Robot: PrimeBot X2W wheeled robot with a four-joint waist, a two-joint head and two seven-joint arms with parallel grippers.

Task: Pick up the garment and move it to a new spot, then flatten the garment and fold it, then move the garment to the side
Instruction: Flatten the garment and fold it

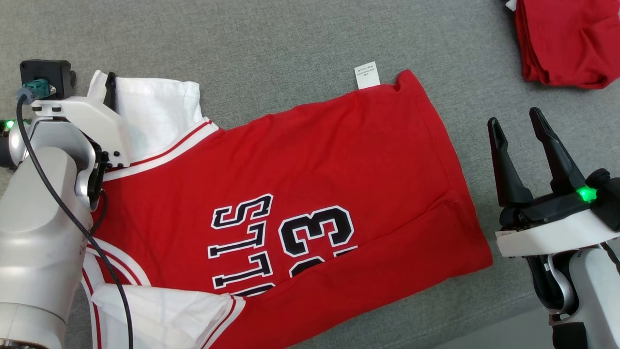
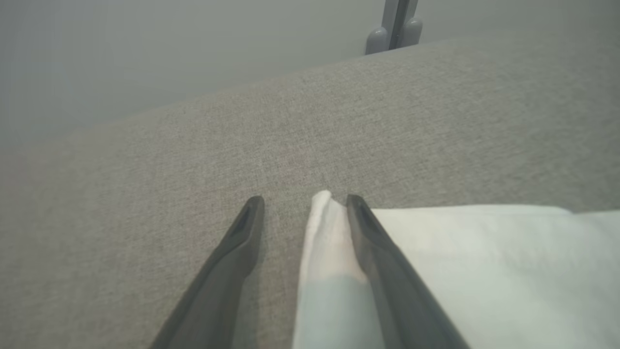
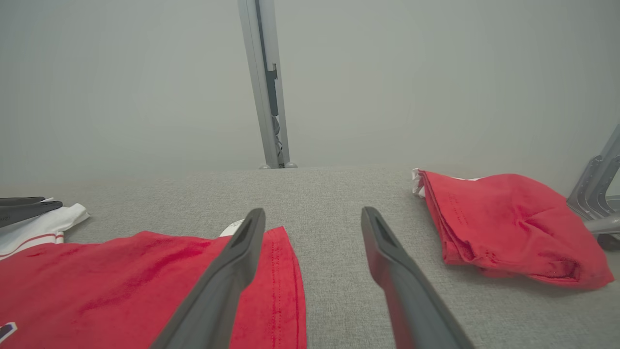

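Jersey (image 1: 315,160) with "LLS" and "3"

The jersey (image 1: 315,160) is lying spread on the table (image 1: 271,43), its neck end pointing to the robot's left and its hem to the right. A care label (image 1: 366,75) is sticking out beyond its far edge. The left gripper (image 2: 302,203) is straddling the far sleeve (image 1: 160,106), one finger on it, one on the table beside it. The right gripper (image 1: 518,121) is standing spread right of the hem, and a folded garment (image 1: 562,43) is lying well apart, far right
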